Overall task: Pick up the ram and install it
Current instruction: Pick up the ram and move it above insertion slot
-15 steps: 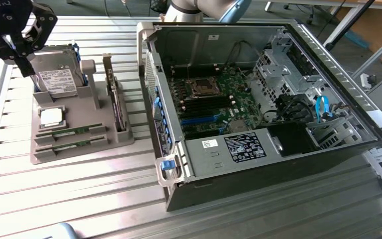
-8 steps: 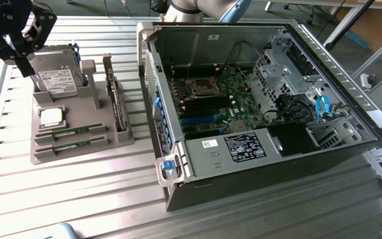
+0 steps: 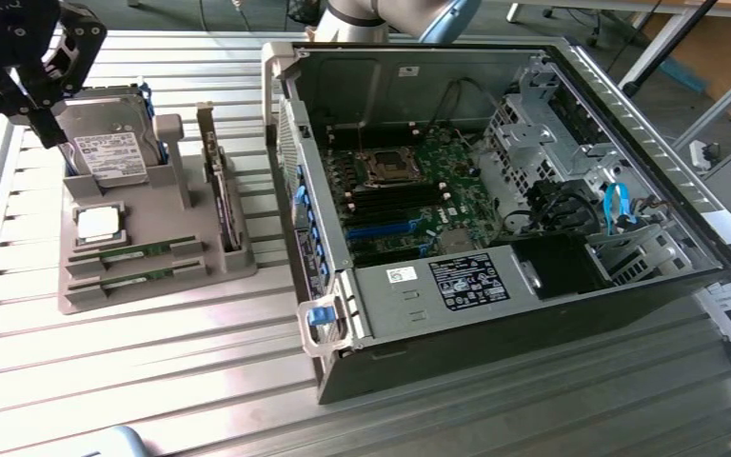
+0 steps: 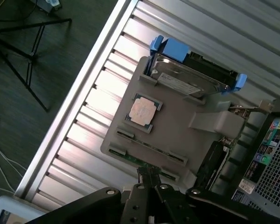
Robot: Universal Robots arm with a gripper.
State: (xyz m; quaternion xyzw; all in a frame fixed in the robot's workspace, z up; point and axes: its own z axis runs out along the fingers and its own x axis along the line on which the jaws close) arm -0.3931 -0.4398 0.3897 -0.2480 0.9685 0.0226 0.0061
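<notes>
With the gripper pinched shut on nothing above the grey holder at the exterior view's left, where the ram lies slotted, the stick could be struck rather than grasped if met with closed jaws.

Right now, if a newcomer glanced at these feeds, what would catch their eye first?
The open computer case dominates the middle and the exterior view's right, its motherboard laid bare. On the exterior view's left, a gray holder carries a hard drive, a square processor chip and two ram sticks lying in their slots. The shut gripper hangs above that holder.
</notes>
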